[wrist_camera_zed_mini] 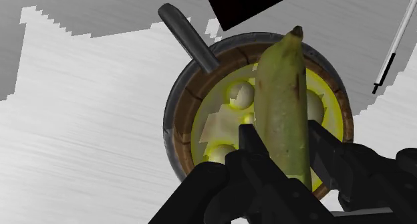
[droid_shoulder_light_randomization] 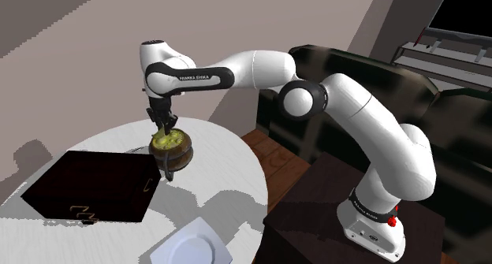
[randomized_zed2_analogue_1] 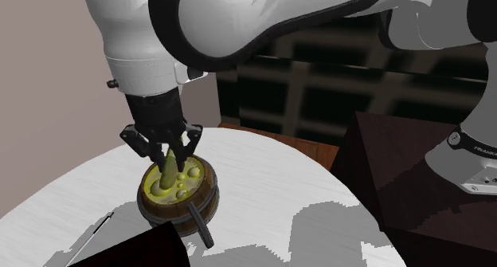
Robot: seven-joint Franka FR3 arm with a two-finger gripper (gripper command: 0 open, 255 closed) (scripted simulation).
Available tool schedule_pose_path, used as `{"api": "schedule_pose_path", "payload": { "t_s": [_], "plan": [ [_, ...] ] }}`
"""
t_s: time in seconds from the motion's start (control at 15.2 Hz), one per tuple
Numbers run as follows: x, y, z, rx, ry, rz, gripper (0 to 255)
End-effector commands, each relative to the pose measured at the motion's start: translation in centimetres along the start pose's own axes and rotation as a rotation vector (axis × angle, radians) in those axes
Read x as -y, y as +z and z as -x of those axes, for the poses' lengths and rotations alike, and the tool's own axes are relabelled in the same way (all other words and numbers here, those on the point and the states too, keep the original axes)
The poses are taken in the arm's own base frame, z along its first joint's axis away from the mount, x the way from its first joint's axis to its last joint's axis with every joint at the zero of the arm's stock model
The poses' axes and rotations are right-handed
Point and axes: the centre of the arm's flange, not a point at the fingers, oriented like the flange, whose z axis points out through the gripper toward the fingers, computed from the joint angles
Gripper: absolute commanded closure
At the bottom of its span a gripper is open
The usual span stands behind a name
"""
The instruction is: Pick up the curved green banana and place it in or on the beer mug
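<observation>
Green banana [wrist_camera_zed_mini: 283,102] upright, tip in brown, yellow-filled beer mug [wrist_camera_zed_mini: 179,109]

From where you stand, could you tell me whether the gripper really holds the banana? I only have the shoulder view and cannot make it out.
Observer: Yes. In the wrist view the gripper is shut on the green banana, one finger on each side.
Operator: Thank you. How is it oriented?
Observer: In the second exterior view it stands nearly upright, with its lower end inside the rim of the brown mug. I cannot tell whether it touches what is inside.
Operator: Is anything in there already?
Observer: Yes, the wrist view shows a yellow filling with pale round bubbles on it.
</observation>
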Motion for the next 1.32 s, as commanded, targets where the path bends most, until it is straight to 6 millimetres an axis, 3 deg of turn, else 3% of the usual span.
{"api": "schedule_pose_path", "payload": {
  "t_s": [0.0, 0.53, 1.06, 1.12, 1.25],
  "plan": [
    [0.0, 1.1, -0.1, 0.0, 0.0, 0.0, 255],
    [-0.1, 5.1, -0.5, 0.0, 0.0, 0.0, 255],
    [-0.1, 5.1, -0.5, 0.0, 0.0, 0.0, 255],
    [-0.1, 5.1, -0.5, 0.0, 0.0, 0.0, 0],
    [-0.1, 5.1, -0.5, 0.0, 0.0, 0.0, 0]
  ]
}}
